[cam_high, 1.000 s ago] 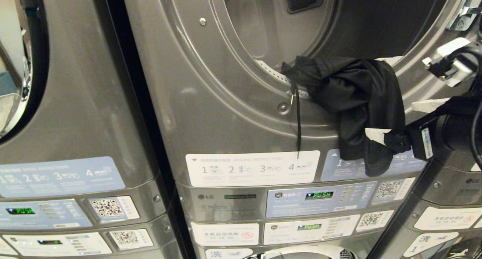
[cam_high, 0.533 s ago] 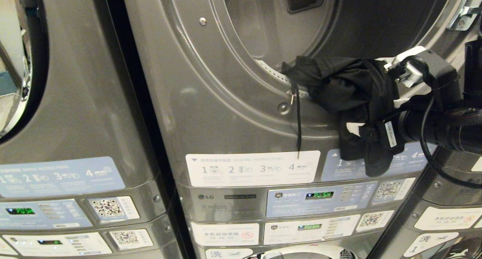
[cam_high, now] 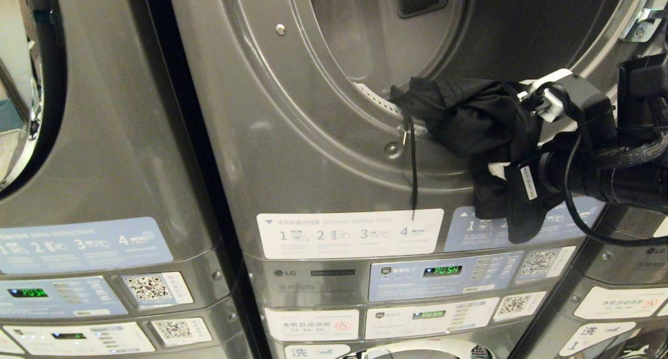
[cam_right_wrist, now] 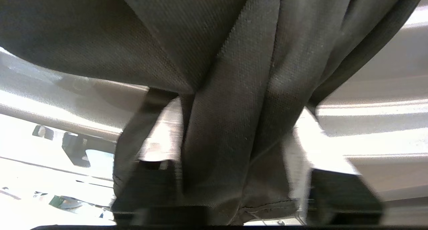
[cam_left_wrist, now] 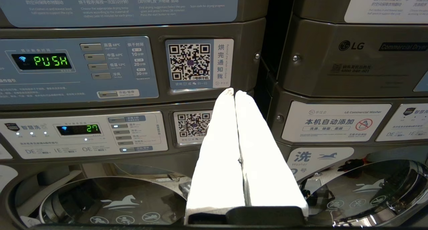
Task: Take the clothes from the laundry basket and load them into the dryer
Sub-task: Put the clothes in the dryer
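- Right gripper [cam_high: 503,174] at four o'clock in the head view, nearest the camera, fingers closing around the hanging fold of the black garment [cam_high: 485,124]; whether the grip is firm I cannot tell.
- Garment draped over the lower rim of the dryer [cam_high: 313,155] opening, half inside, half dangling outside, its drawstring [cam_high: 413,166] hanging at six o'clock.
- Loading looks unfinished: the cloth must yet go fully into the drum; no basket shows.
- Against a second ago, the gripper has moved inward onto the cloth and narrowed.
- Left gripper [cam_left_wrist: 235,93] sits parked, fingers pressed together, empty.
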{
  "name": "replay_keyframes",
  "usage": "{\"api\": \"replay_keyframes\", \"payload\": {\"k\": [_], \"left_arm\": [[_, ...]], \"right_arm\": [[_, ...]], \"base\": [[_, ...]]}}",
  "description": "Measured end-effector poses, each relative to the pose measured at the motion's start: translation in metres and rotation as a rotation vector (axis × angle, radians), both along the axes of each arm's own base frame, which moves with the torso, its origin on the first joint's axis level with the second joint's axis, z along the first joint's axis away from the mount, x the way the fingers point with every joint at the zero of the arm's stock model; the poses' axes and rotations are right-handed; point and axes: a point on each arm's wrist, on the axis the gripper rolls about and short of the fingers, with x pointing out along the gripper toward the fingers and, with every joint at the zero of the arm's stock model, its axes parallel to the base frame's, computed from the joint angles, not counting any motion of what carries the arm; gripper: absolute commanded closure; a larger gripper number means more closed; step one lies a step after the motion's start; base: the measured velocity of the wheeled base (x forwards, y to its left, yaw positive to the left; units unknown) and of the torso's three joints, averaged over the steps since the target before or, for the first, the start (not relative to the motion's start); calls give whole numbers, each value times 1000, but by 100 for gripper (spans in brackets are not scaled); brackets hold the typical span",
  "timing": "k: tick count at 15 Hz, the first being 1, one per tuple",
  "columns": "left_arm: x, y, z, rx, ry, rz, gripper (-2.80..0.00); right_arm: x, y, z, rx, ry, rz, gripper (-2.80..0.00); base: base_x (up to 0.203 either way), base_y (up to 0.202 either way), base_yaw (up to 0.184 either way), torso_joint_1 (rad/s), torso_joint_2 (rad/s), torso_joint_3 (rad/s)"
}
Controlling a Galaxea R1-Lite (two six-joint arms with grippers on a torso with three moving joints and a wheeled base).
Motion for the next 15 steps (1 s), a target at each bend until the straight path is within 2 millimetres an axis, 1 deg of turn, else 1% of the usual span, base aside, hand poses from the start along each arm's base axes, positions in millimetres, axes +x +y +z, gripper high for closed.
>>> {"api": "replay_keyframes", "payload": {"k": [2,4,5,7,9,10,12,13,15], "left_arm": [[0,0,0,0,0,0,0],[0,0,0,0,0,0,0],[0,0,0,0,0,0,0],[0,0,0,0,0,0,0],[0,0,0,0,0,0,0],[0,0,0,0,0,0,0],[0,0,0,0,0,0,0],[0,0,0,0,0,0,0],[0,0,0,0,0,0,0]], "right_arm": [[-1,-1,3,-17,-9,5,0],[-5,-2,7,-95,-28,31,0],[-6,-2,13,-129,-50,43,0],[-6,-1,33,-122,-117,55,0],[-6,4,57,-88,-189,78,0],[-4,7,66,-77,-208,95,0],[4,14,78,-58,-234,124,0],[11,18,83,-41,-253,136,0],[33,30,90,6,-300,141,0]], "base": [[0,0,0,0,0,0],[0,0,0,0,0,0],[0,0,0,0,0,0],[0,0,0,0,0,0],[0,0,0,0,0,0],[0,0,0,0,0,0],[0,0,0,0,0,0],[0,0,0,0,0,0],[0,0,0,0,0,0]]}}
